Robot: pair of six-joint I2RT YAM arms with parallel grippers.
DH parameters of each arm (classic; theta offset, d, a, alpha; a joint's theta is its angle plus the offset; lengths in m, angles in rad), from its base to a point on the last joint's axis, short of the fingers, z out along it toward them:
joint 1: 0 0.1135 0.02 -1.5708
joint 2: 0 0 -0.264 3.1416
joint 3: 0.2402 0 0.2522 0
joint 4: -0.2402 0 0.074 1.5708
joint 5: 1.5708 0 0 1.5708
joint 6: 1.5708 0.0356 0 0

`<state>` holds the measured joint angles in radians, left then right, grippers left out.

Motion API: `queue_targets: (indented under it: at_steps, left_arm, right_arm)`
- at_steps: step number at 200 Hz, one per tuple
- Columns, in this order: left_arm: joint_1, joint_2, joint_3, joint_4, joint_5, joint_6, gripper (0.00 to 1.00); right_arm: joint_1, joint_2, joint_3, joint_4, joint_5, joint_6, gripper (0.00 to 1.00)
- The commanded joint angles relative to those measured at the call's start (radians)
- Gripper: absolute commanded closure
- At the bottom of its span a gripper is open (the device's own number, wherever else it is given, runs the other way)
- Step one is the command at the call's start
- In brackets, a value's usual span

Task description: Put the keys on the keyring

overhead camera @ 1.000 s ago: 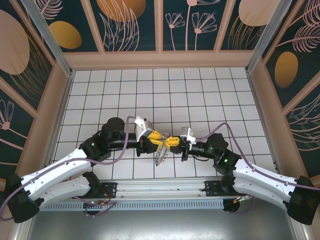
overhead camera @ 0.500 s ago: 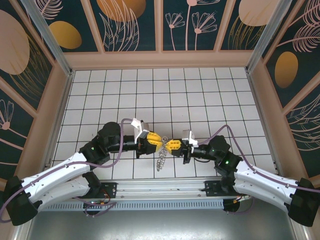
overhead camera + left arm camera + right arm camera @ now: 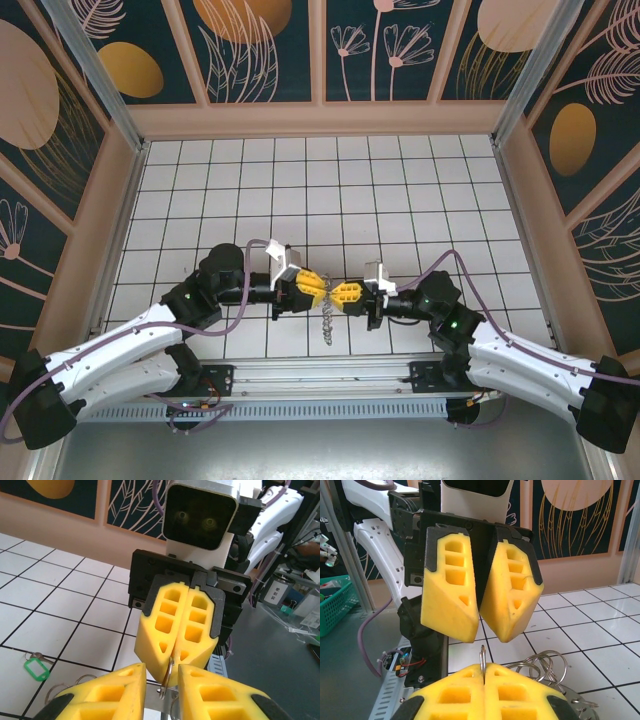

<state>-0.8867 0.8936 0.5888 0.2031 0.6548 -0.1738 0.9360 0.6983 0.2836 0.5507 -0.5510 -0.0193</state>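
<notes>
At lower left, the left wrist view shows one small green key tag lying on the white tiled table, while the top view shows a spiky bunch of grey metal keys, too small to count, dangling below centre. The right gripper pinches the thin grey metal keyring between its two shut yellow pads; the left gripper, facing it, has two pads narrowly apart.

Tiled table: white, black grid
Foam gripper pads: yellow
Plastic key tag: green
Wall panels: teal, orange discs, pale leaves
</notes>
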Motion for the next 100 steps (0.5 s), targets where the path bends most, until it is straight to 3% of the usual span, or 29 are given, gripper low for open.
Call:
queue_targets:
  at_steps: [1, 65, 100]
  left_arm:
    - [-0.005, 0.008, 0.020, -0.021, 0.046, 0.056, 0.77]
    - [-0.036, 0.025, 0.048, -0.095, 0.005, 0.156, 0.72]
    - [-0.035, 0.038, 0.061, -0.103, -0.004, 0.169, 0.84]
  right_arm:
    - [0.006, -0.008, 0.038, 0.070, -0.020, 0.014, 1.00]
    - [0.006, -0.011, 0.048, 0.058, -0.016, 0.018, 1.00]
    - [0.006, -0.010, 0.045, 0.059, -0.018, 0.018, 1.00]
